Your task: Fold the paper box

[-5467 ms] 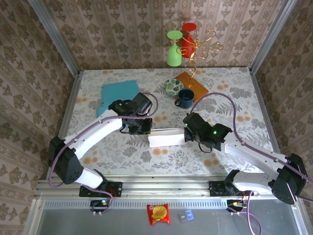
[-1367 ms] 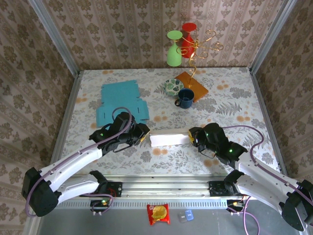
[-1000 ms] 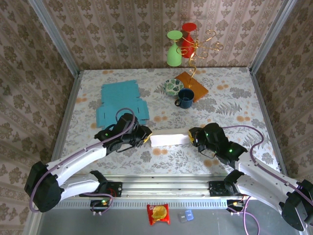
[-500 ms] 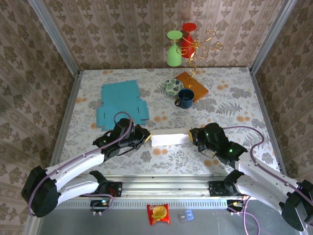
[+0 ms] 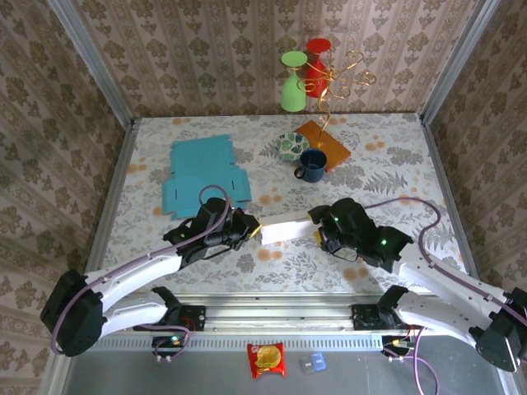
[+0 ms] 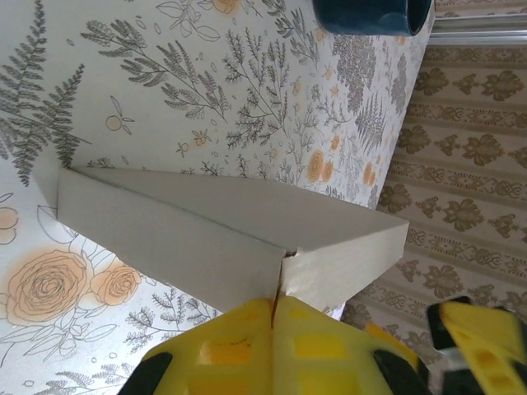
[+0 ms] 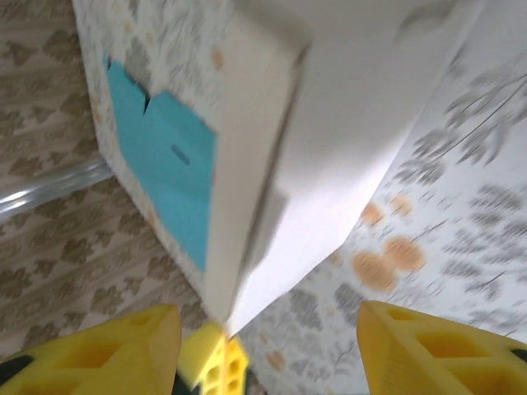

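Floral table (image 5: pixel 387 164) between papered walls (image 5: pixel 206 49); left hand (image 5: pixel 253 229) closed against paper box (image 5: pixel 286 230); right hand (image 5: pixel 317 231) agape around it.

Paper box (image 5: pixel 286 231): matt white card, smooth. Worktop (image 5: pixel 387 164): matt floral print. Mug (image 5: pixel 312 164) behind box: glossy blue. Left tool (image 6: pixel 276 317): yellow plastic.

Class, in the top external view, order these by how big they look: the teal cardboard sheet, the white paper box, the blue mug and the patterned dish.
1. teal cardboard sheet
2. white paper box
3. blue mug and patterned dish: too alike to rank.
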Tool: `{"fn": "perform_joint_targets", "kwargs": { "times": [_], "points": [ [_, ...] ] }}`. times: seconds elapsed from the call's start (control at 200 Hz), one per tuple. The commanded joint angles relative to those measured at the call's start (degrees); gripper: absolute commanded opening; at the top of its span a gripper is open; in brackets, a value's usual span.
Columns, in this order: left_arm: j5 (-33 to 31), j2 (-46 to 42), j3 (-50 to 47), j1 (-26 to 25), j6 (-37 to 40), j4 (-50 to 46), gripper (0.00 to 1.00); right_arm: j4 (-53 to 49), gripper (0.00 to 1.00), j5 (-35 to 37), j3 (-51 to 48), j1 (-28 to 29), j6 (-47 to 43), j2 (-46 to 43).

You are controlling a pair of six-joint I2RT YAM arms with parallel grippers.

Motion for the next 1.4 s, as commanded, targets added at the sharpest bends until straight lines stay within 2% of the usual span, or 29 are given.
{"fn": "perform_joint_targets", "kwargs": {
  "times": [0.0, 0.135, 0.355, 0.745, 0.925, 1.12, 1.22, 1.29, 1.395],
  "points": [
    [0.22, 3.24, 0.62, -1.01, 3.06, -8.82, 0.02, -1.44, 0.64, 2.86, 2.35, 1.62, 2.08, 4.69],
    [0.14, 5.96, 3.1, -2.37, 5.6, -8.18, 0.02, 3.6, 0.68, 3.14, 3.26, 1.23, 4.68, 9.27],
    [-0.44, 10.84, 10.26, -4.83, 14.15, -11.55, 0.02, 3.95, 0.7, 0.3, 4.06, -1.12, 4.37, 12.88],
    [-5.11, 14.29, 16.13, -8.74, 26.25, -16.27, 0.05, 8.29, 0.67, -4.19, -5.72, -6.06, 3.94, 7.6],
    [-4.61, 16.74, 16.0, -10.32, 29.12, -12.54, 0.08, 3.51, 0.66, -5.65, -9.51, -6.82, 3.63, -0.23],
    [-3.09, 18.92, 16.21, -10.72, 29.15, -11.63, 0.15, -0.09, 0.67, -5.17, -15.63, -6.99, 6.25, -8.97],
    [-2.61, 19.08, 16.64, -10.7, 28.43, -11.73, 0.25, -0.44, 0.67, -5.63, -17.05, -7.14, 6.76, -10.8],
    [-1.89, 18.5, 15.88, -10.23, 26.09, -11.34, 0.34, -3.27, 0.68, -5.98, -16.04, -7.44, 5.22, -11.6],
    [-0.24, 17.84, 14.59, -8.39, 20.53, -12.09, 0.39, -5.24, 0.67, -7.54, -15.4, -8.44, 2.29, -12.3]
  ]
}}
